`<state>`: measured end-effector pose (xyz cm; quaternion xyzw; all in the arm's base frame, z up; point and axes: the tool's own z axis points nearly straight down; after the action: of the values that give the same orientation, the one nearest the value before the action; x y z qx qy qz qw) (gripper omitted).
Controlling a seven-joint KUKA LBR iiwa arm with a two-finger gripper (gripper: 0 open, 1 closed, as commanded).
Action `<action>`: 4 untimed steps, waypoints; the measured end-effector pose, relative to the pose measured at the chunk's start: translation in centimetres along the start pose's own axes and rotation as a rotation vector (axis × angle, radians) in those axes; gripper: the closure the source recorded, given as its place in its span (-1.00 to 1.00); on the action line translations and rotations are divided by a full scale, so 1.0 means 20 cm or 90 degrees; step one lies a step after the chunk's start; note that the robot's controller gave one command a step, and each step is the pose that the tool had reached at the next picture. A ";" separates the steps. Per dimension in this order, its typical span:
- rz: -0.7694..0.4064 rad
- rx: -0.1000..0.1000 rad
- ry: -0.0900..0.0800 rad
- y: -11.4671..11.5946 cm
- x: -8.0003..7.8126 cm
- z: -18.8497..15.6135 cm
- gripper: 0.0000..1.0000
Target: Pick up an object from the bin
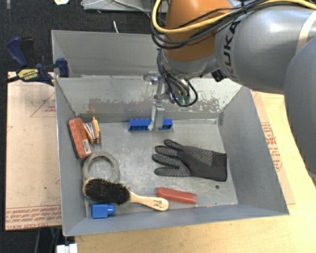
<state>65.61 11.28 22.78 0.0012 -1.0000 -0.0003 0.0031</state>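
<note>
My gripper (158,119) reaches down at the back of the bin, just in front of the far wall. It stands right at a small flat blue piece (139,124) lying on the floor there. The blue piece shows on both sides of the gripper's tip, which covers its middle. A black knitted glove (192,161) lies flat a little nearer the front, to the right of centre, apart from the gripper.
An orange-brown stapler-like tool (80,136) lies along the left wall. In front of it are an opaque grey ring, a wooden hairbrush with black bristles (116,192) and a small blue cap (102,211). A red marker (176,195) lies near the front.
</note>
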 end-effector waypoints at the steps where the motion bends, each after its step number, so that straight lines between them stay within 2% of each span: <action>1: 0.002 -0.001 -0.005 0.00 -0.01 -0.03 -1.00; 2: 0.057 -0.001 -0.007 -0.11 0.00 0.44 -1.00; 3: 0.072 -0.002 -0.007 -0.16 0.01 0.55 -1.00; 4: 0.171 -0.002 -0.005 -0.18 0.04 0.52 -1.00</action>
<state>64.72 7.60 12.42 -0.1325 -0.9912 -0.0014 -0.0008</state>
